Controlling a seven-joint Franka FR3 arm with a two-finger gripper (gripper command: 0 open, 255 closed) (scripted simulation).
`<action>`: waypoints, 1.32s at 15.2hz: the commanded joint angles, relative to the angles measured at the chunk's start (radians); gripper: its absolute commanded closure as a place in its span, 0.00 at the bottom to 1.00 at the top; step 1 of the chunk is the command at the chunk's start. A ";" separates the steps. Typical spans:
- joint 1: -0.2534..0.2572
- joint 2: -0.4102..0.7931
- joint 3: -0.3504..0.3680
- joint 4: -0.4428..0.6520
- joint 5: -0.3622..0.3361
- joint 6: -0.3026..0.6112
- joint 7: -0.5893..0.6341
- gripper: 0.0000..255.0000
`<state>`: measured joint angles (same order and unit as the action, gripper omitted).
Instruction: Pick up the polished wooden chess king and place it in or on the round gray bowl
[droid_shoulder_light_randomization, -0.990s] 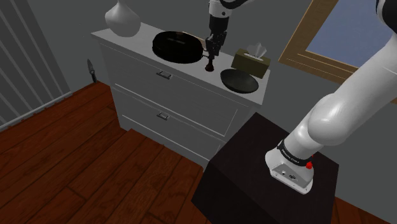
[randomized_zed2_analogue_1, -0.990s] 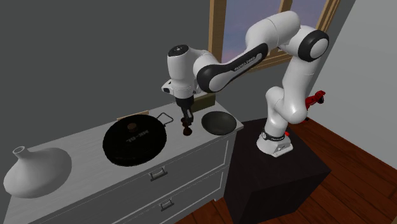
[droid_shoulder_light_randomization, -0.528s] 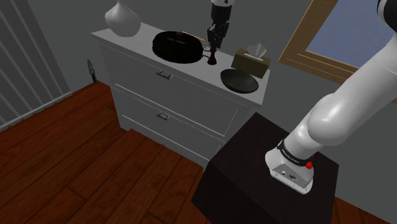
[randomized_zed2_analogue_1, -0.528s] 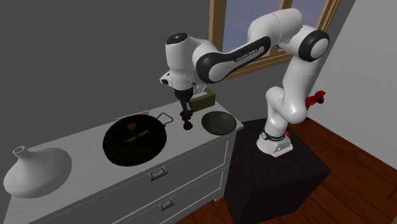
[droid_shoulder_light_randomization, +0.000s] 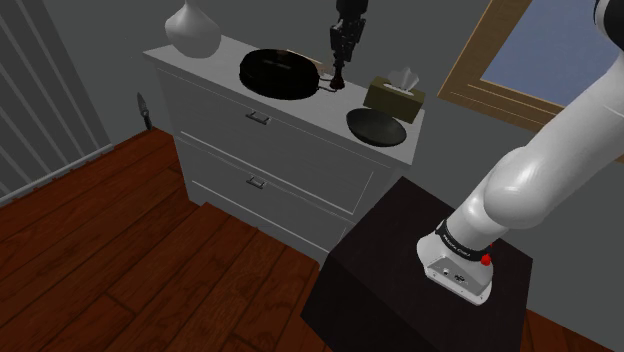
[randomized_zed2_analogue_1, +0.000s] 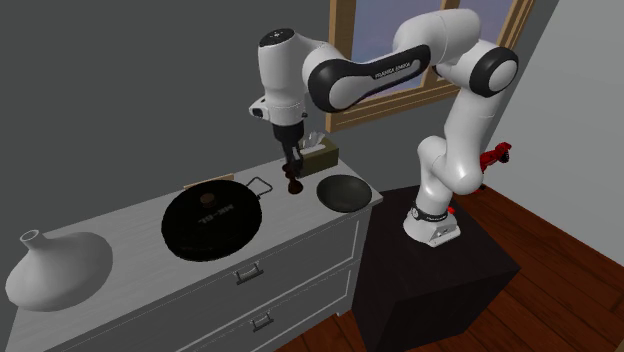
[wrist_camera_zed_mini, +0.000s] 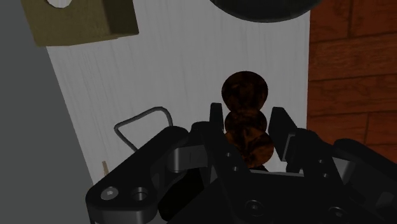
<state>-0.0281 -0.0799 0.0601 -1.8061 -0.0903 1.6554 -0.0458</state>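
Observation:
The dark brown, glossy chess king (wrist_camera_zed_mini: 247, 95) is clasped between my black fingers (wrist_camera_zed_mini: 280, 129); my gripper (wrist_camera_zed_mini: 248, 124) is shut on it. The king (randomized_zed2_analogue_1: 293, 186) hangs a little above the white dresser top (randomized_zed2_analogue_1: 300, 225), between the black round pan (randomized_zed2_analogue_1: 212, 220) and the dark round bowl (randomized_zed2_analogue_1: 341, 191). In the shoulder view the gripper (droid_shoulder_light_randomization: 339, 62) holds the king (droid_shoulder_light_randomization: 336, 80) to the left of and behind the bowl (droid_shoulder_light_randomization: 376, 127). The bowl's rim (wrist_camera_zed_mini: 264, 9) lies ahead of the gripper.
An olive tissue box (droid_shoulder_light_randomization: 394, 95) stands behind the bowl. The pan's wire handle (wrist_camera_zed_mini: 143, 124) lies just under the gripper. A white vase (droid_shoulder_light_randomization: 192, 30) stands at the dresser's far end. My dark stand (droid_shoulder_light_randomization: 420, 270) is beside the dresser, over wood floor (droid_shoulder_light_randomization: 120, 250).
The gripper has risen with the king held in it, lifting the piece off the dresser top and drifting slightly toward the wall.

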 joint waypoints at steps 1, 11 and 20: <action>0.000 0.003 0.000 0.030 0.000 -0.027 -0.002 1.00; 0.000 -0.224 -0.006 -0.118 0.011 -0.105 -0.018 1.00; 0.005 -0.505 -0.015 -0.316 0.019 -0.186 -0.033 1.00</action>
<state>-0.0238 -0.5690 0.0445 -2.1050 -0.0725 1.4687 -0.0805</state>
